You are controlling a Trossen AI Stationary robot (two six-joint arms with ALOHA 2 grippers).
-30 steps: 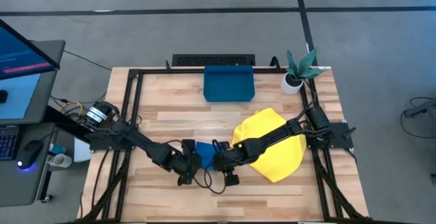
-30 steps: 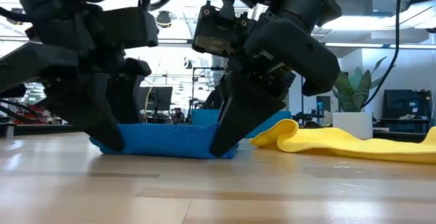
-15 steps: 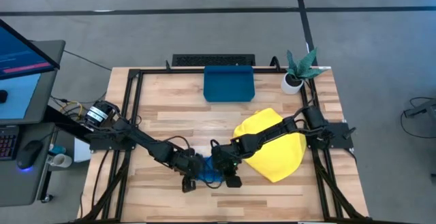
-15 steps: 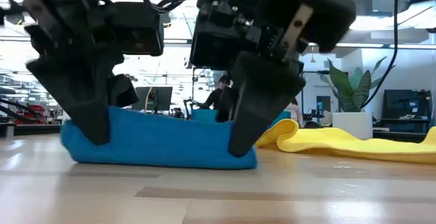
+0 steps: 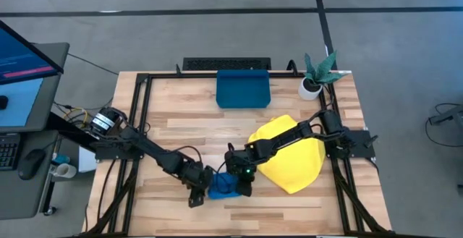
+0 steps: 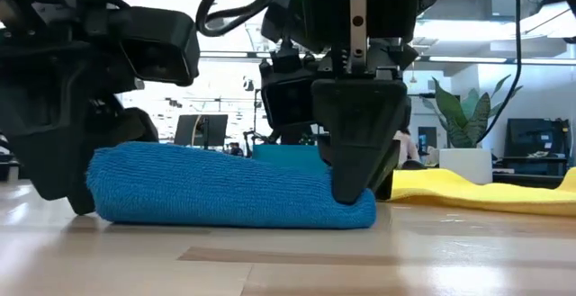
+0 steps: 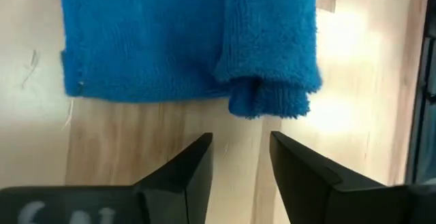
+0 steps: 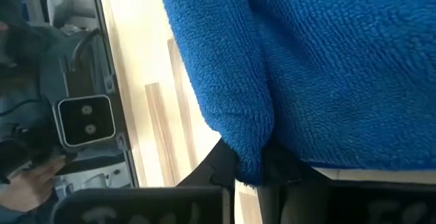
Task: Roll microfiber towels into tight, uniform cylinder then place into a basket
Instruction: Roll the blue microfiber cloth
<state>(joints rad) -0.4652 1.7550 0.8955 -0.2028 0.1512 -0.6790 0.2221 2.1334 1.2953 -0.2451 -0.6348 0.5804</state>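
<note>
The royal blue towel (image 5: 223, 186) lies near the table's near edge as a thick roll, with a flat flap still showing in the left wrist view (image 7: 136, 40). My right gripper (image 5: 242, 184) is shut on the roll's right end. My left gripper (image 7: 240, 142) is open just off the roll's left end (image 7: 269, 98), with bare wood between them. The bright yellow towel (image 5: 289, 155) lies crumpled and flat on the table's right half, under my right arm. The dark teal basket (image 5: 243, 90) stands at the far edge. My right gripper pinches a fold of the blue towel at its right end (image 8: 248, 152) between its two fingers. The fingers (image 6: 355, 174) come from above, pointing down. The towel lies along the table on its underside.
A small white pot with a green plant (image 5: 315, 79) stands at the far right corner. A black frame (image 5: 141, 122) runs round the table's edges. Bare wood lies between the towels and the basket.
Both grippers have gone toward the table's near edge, drawing the blue towel with them. The towel has rolled over itself from a low flat fold into a thick roll. My left gripper now stands beside the roll's left end instead of on it.
</note>
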